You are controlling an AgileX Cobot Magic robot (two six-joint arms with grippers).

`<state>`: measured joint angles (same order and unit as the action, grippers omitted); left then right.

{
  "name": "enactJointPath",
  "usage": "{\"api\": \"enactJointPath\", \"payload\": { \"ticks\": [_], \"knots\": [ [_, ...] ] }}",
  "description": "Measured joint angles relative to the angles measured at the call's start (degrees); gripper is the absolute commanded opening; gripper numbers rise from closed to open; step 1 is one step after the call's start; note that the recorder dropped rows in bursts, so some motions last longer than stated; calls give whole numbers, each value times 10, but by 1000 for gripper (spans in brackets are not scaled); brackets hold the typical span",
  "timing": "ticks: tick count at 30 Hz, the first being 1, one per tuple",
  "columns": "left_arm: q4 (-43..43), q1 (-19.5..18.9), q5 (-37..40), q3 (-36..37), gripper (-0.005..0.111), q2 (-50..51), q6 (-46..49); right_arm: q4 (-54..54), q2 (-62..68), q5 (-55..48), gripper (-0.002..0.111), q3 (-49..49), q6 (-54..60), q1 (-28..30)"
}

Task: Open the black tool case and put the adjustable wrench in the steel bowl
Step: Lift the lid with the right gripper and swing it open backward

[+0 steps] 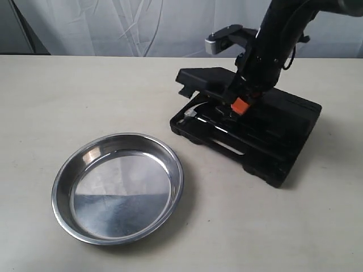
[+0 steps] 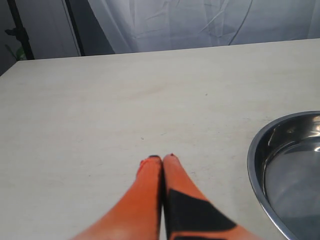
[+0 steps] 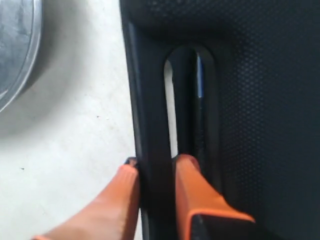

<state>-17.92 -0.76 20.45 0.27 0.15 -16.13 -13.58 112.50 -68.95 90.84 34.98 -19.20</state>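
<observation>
The black tool case [image 1: 266, 133] lies at the table's right, its lid [image 1: 204, 79] raised a little at the near-left edge. My right gripper [image 3: 156, 162] is shut on the case's handle bar [image 3: 152, 115], one finger outside it and one through the handle slot; in the exterior view the right gripper [image 1: 233, 105] sits at the lid's edge. A silvery metal part [image 1: 194, 111] shows in the gap; the adjustable wrench cannot be made out. The steel bowl [image 1: 119, 192] stands empty at front left. My left gripper [image 2: 162, 157] is shut on nothing, over bare table beside the steel bowl [image 2: 295, 170].
A white curtain [image 1: 142, 25] hangs behind the table's far edge. The steel bowl's rim [image 3: 15, 45] shows near the case in the right wrist view. The left arm is outside the exterior view.
</observation>
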Motion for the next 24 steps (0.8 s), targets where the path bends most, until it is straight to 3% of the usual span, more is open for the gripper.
{"api": "enactJointPath", "payload": {
  "ticks": [8,15,18,24],
  "knots": [
    [0,0,0,0,0,0,0,121,-72,19,-1,1,-123,10],
    [0,0,0,0,0,0,0,298,-92,56,-1,5,-254,88],
    [0,0,0,0,0,0,0,221,-92,50,-1,5,-233,135],
    [0,0,0,0,0,0,0,-38,-89,41,-1,0,-115,138]
  ]
}}
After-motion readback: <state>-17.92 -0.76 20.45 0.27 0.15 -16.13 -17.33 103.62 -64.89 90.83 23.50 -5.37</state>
